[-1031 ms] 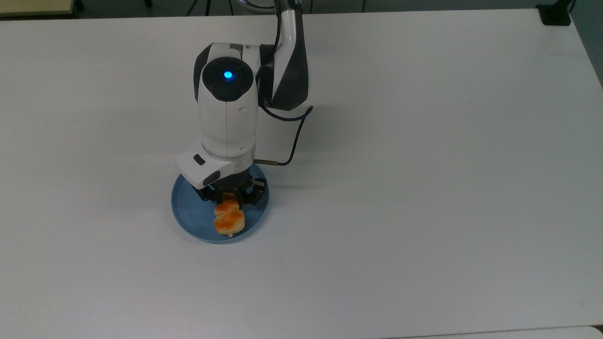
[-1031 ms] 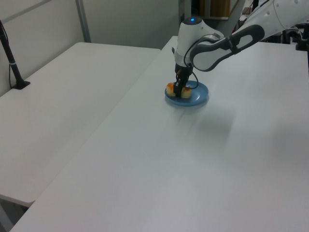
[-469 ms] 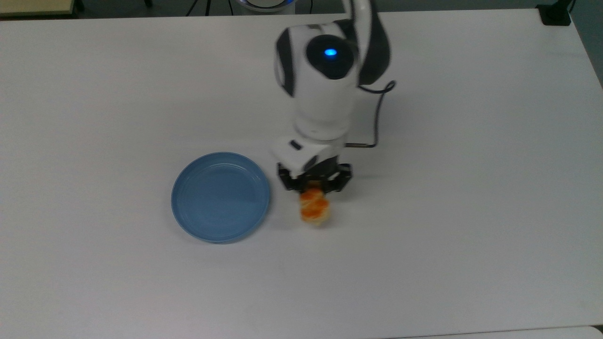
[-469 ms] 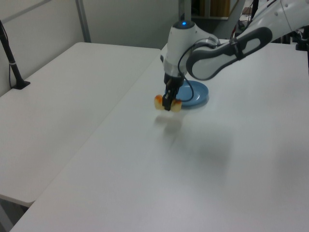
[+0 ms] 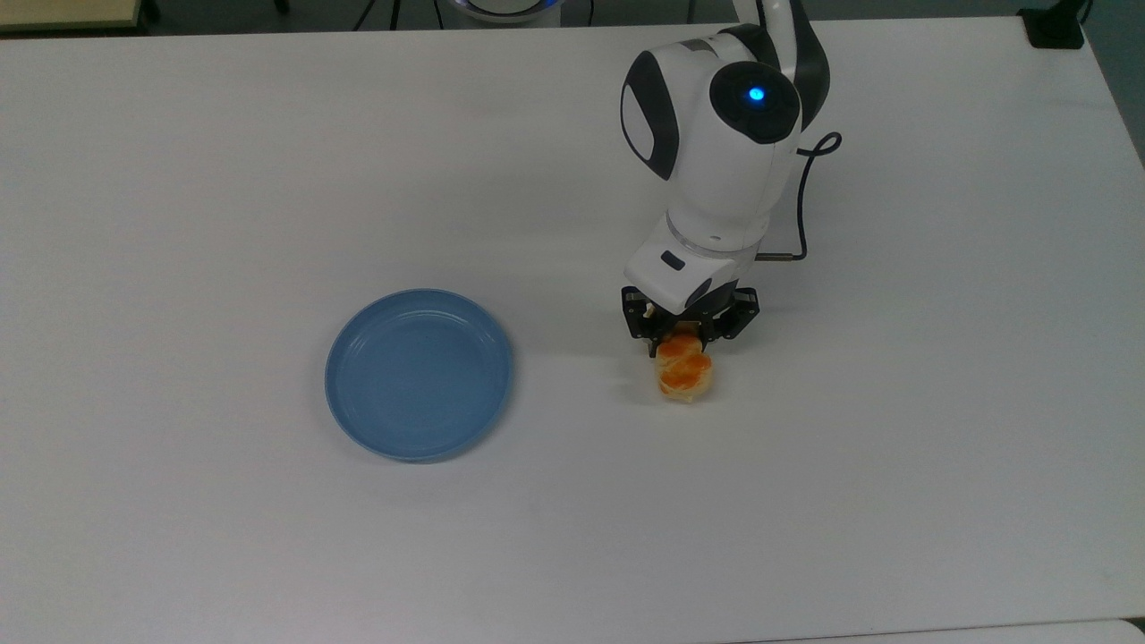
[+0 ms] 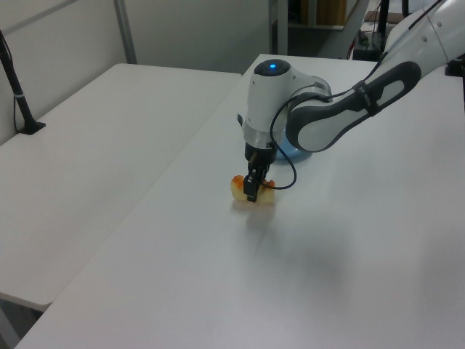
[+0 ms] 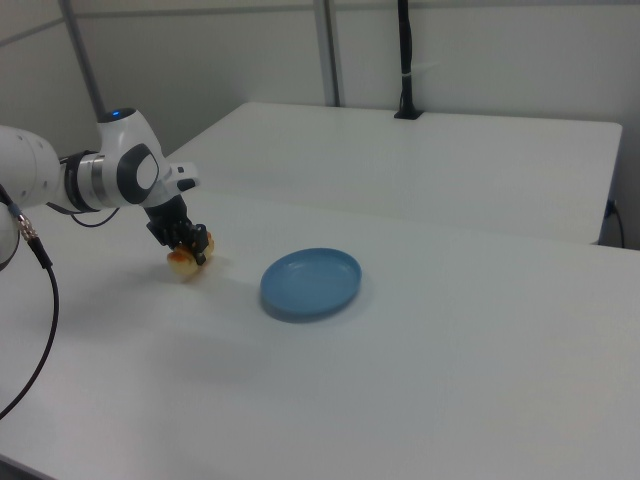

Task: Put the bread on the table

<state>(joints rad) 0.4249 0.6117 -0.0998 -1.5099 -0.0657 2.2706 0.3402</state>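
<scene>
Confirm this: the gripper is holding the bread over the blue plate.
Not over the plate. In the top view the gripper holds the bread above bare table, off to the top view's right of the blue plate.

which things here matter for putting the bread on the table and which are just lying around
Part of the job:
- bread, held in the gripper
- table, where it is to go

Just lying about:
- blue plate, bare, to the top view's left of the bread
- black post at the far table's edge
</scene>
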